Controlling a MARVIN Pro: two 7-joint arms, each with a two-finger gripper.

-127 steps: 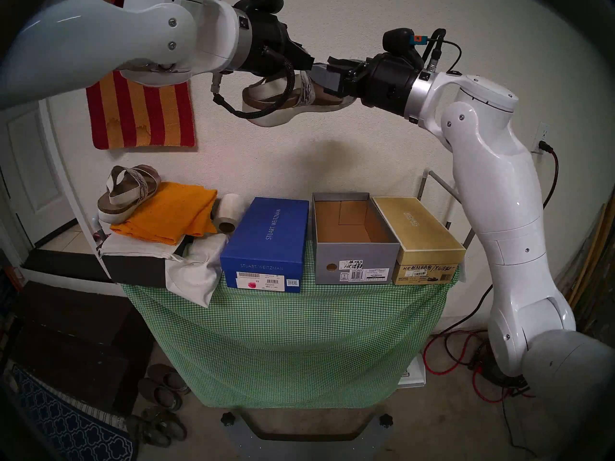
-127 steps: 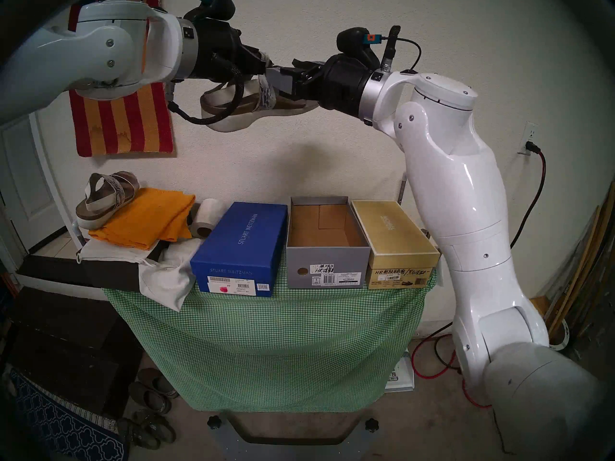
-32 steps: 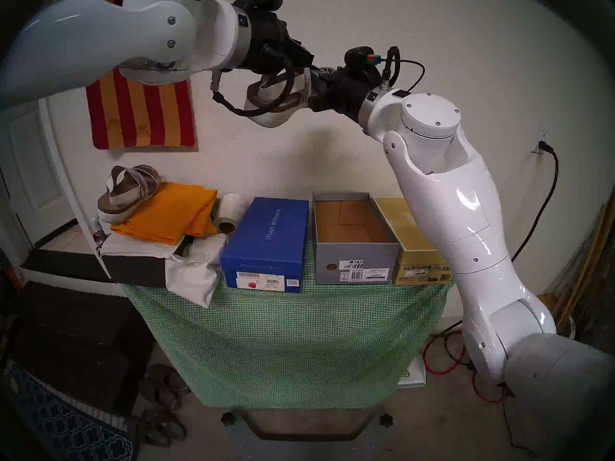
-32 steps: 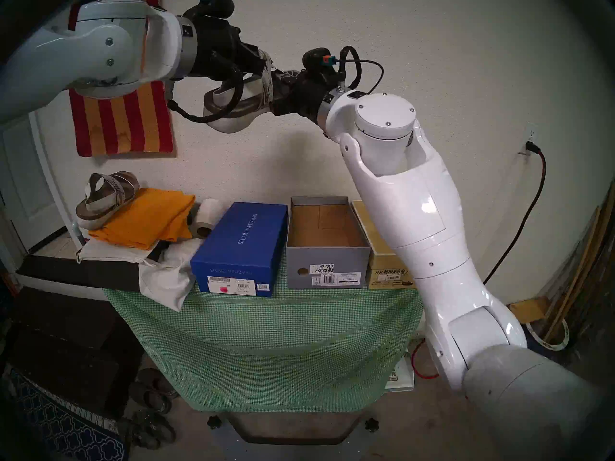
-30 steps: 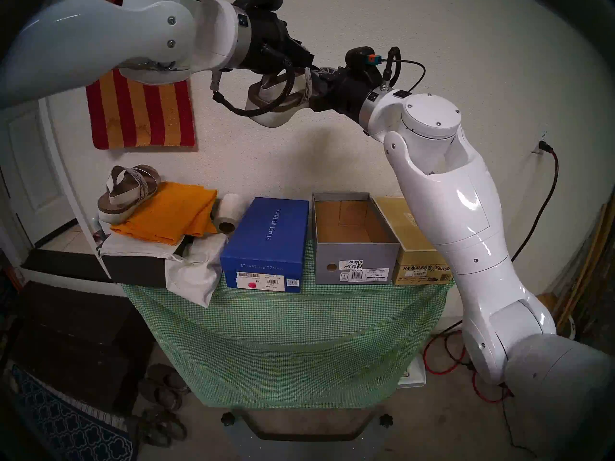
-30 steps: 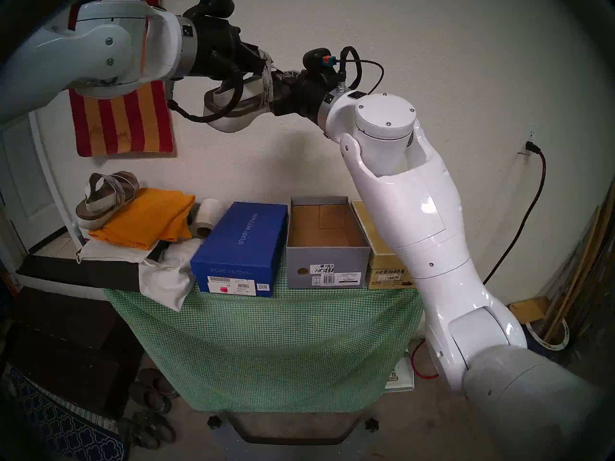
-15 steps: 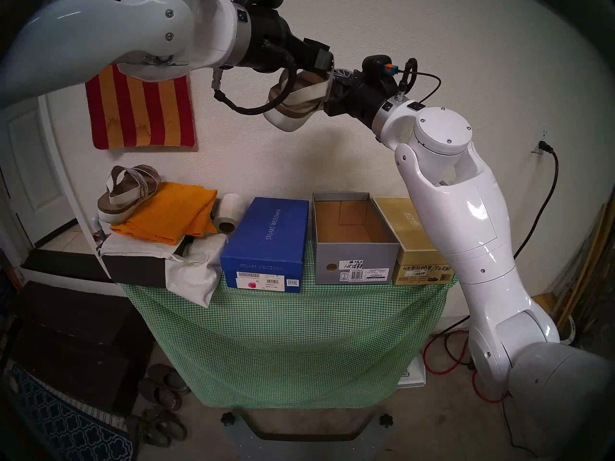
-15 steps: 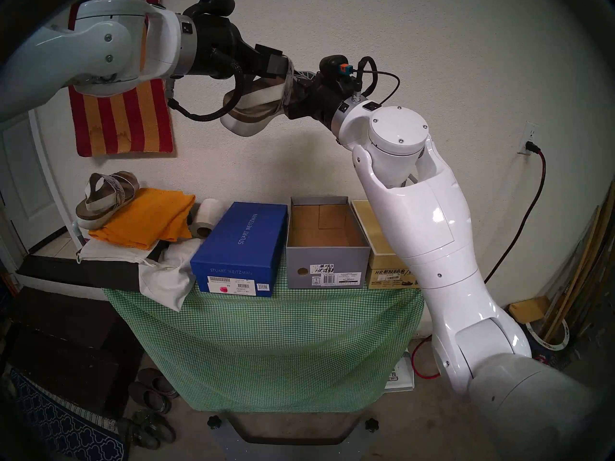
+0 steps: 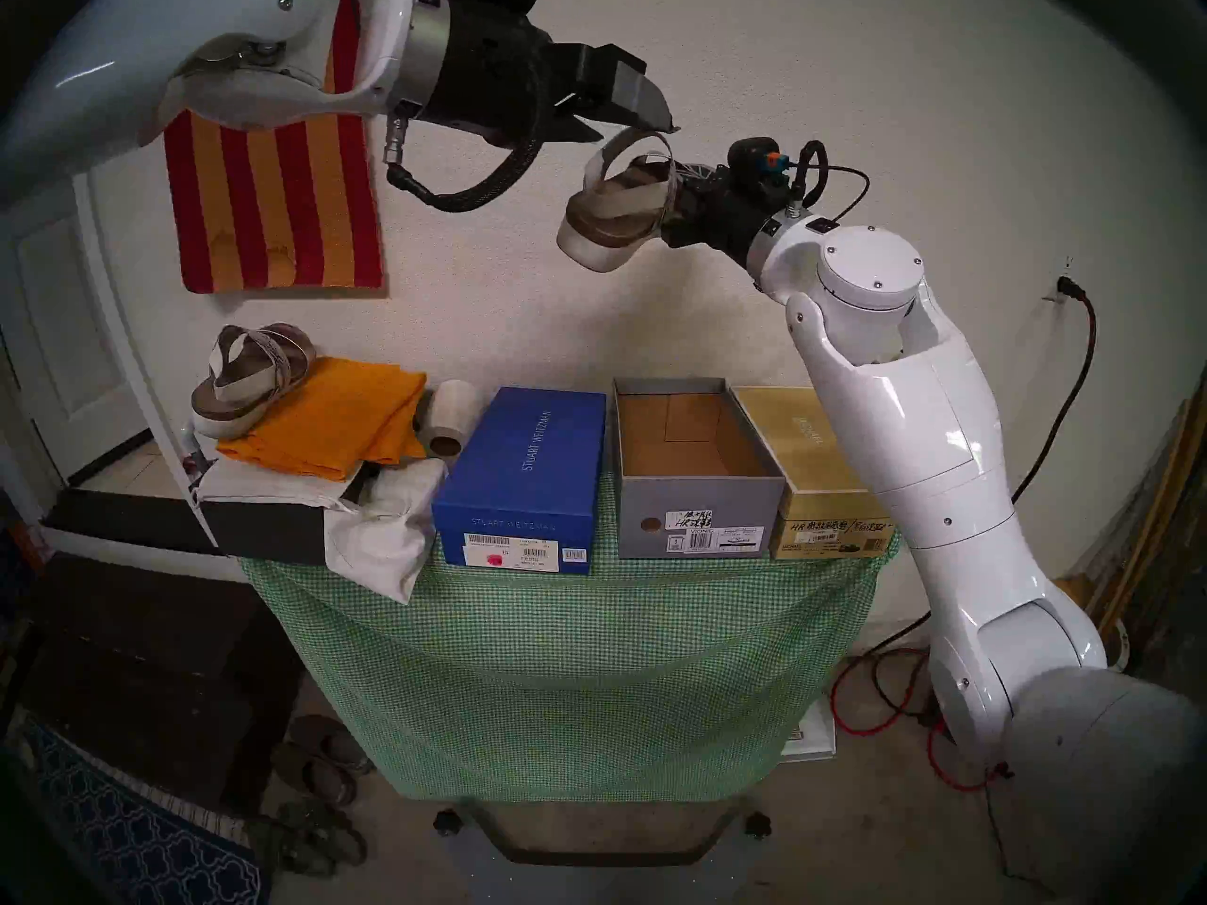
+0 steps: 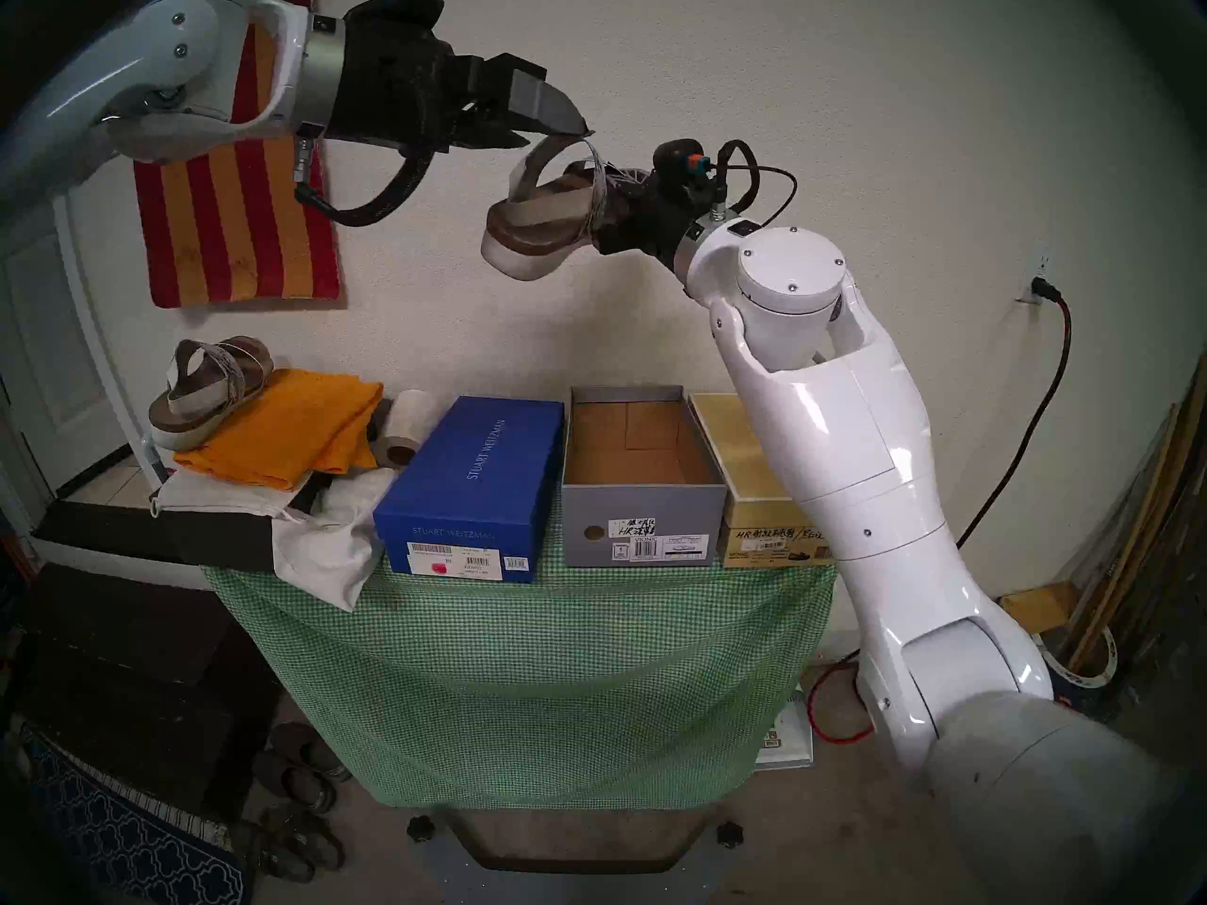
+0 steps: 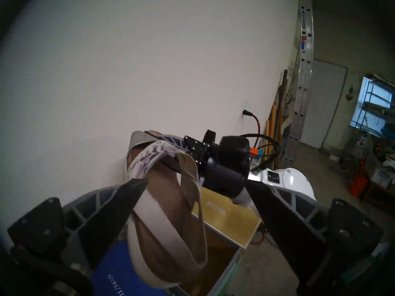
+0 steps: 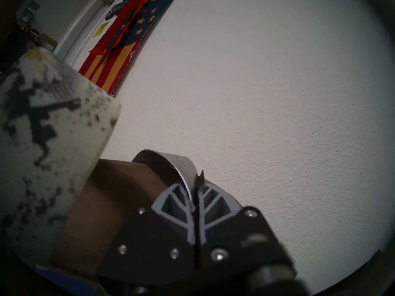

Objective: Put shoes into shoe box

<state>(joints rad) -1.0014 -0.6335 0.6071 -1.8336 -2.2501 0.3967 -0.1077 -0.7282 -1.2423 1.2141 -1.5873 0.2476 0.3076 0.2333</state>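
On the orange cloth (image 9: 326,420) at far left, the second sandal (image 9: 251,378) lies unmoved. Higher up, the left gripper (image 9: 637,126) has been spread wide and drawn off the lifted sandal (image 9: 614,211), which a second ago was pinched by it. That sandal is now gripped only by the pressed-together right gripper (image 12: 195,182), above the open grey shoe box (image 9: 699,518).

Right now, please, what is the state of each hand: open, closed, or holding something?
Left hand: open, holding nothing, its tips just above the sandal.
Right hand: closed on a strap of that sandal, carrying it in the air.
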